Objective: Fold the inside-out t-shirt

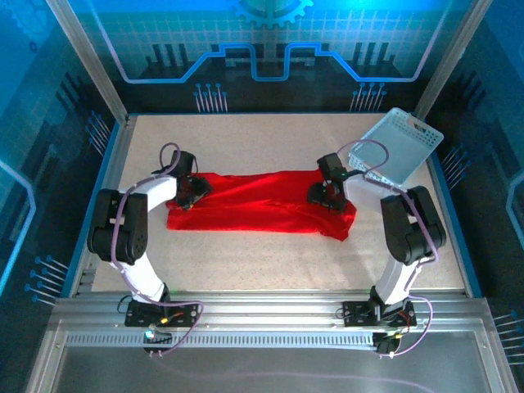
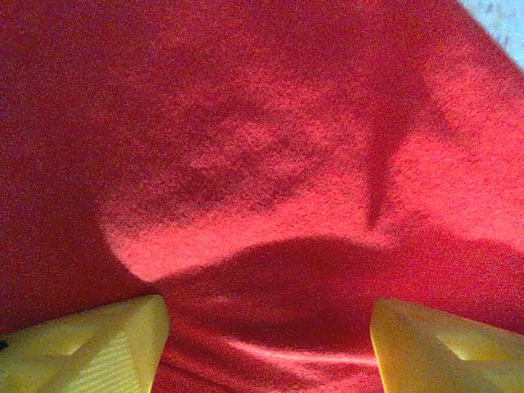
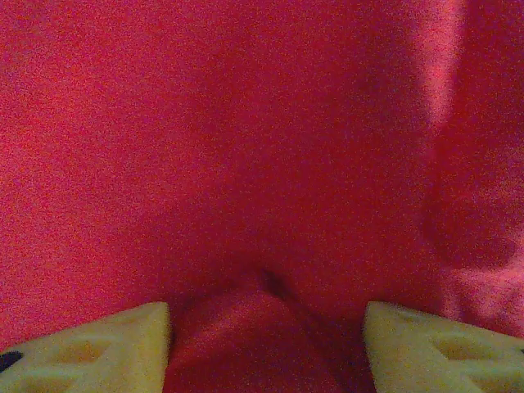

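Red t-shirt (image 1: 262,203) lies spread on the table (image 1: 270,139).

t-shirt (image 1: 262,203): plain red | basket (image 1: 399,149): light blue mesh | table (image 1: 270,255): speckled beige

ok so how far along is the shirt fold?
Done: the t-shirt lies on the table as a long, flat band, apparently folded lengthwise once. In hand: the left gripper and right gripper sit on its two ends, jaws apart, cloth bunched between the fingers but not pinched. Left: bringing the ends in to make a compact stack.
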Controlling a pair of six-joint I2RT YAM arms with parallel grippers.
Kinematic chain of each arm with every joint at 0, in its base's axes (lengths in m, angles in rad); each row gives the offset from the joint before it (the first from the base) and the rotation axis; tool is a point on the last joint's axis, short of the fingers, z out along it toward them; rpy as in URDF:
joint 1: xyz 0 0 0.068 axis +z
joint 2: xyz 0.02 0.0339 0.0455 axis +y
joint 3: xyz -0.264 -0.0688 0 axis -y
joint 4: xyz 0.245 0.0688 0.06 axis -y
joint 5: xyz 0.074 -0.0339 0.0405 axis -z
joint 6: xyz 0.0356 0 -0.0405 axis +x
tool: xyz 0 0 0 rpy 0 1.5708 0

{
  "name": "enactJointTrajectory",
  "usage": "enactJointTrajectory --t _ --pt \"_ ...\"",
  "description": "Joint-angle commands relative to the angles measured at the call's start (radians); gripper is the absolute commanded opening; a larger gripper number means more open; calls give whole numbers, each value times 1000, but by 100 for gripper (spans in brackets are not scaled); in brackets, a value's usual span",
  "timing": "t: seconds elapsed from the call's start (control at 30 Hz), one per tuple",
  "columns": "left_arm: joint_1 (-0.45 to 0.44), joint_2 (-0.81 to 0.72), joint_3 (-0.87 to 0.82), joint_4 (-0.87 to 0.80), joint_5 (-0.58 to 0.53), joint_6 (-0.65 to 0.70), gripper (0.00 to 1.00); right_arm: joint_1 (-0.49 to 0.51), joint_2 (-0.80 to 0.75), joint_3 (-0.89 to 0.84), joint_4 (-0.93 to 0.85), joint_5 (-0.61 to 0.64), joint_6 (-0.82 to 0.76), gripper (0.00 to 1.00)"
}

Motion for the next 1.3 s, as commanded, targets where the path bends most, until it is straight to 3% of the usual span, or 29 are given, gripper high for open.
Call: enactJointTrajectory --t 0.0,0.13,0.33,0.6,0.87,1.13,1.27 --pt "39 60 32 -22 -32 -29 71 31 -88 -92 -99 80 124 65" --pt "33 43 114 -68 -7 -14 73 84 -175 -132 -88 115 115 65" --pt "21 -14 286 -141 0 42 78 81 -179 49 -94 124 -68 65" --pt "32 228 594 -351 -203 92 79 19 27 287 -88 96 -133 65" --pt "53 410 737 -400 -237 126 77 -44 209 408 -95 34 -151 66" --pt "93 495 759 -420 -244 107 63 -87 295 426 -139 63 -104 65" --pt "124 506 765 -449 -247 87 43 -113 282 370 -142 81 -57 66"
